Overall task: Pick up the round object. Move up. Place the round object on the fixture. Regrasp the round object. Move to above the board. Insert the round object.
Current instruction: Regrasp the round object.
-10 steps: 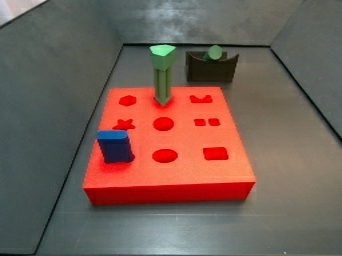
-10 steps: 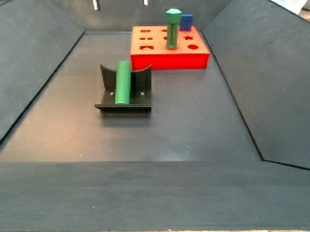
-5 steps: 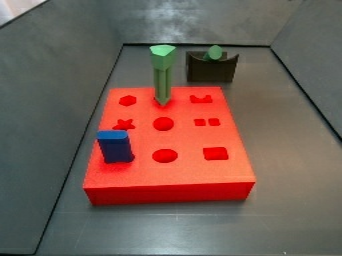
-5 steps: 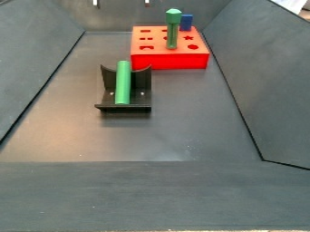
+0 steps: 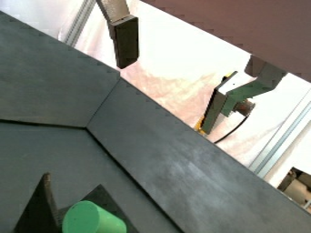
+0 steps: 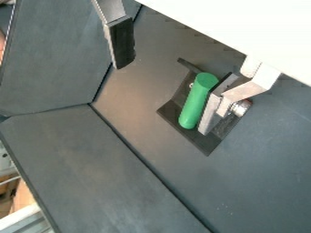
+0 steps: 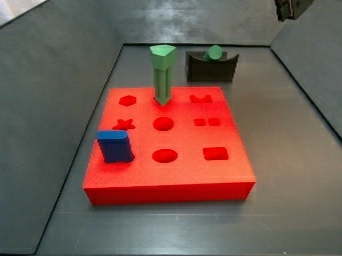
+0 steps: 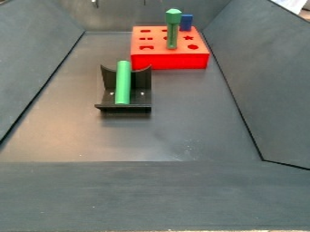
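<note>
While the dull-green smooth cylinder peg (image 8: 121, 82) leaned in the dark notched fixture (image 8: 101, 94), at 7 o'clock from the red slab board (image 8: 182, 60), the gripper (image 6: 183, 56) hung high above, jaws apart and empty. Judged step: regrasp; next, descend and close on the peg.

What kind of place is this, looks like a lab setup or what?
Probably a robot test cell: a dark walled bin holding a red board with shaped holes, a green round object resting in the fixture, and the gripper open above.

A blue block (image 7: 115, 146) and a green peg (image 7: 162, 75) stand upright, well apart.
</note>
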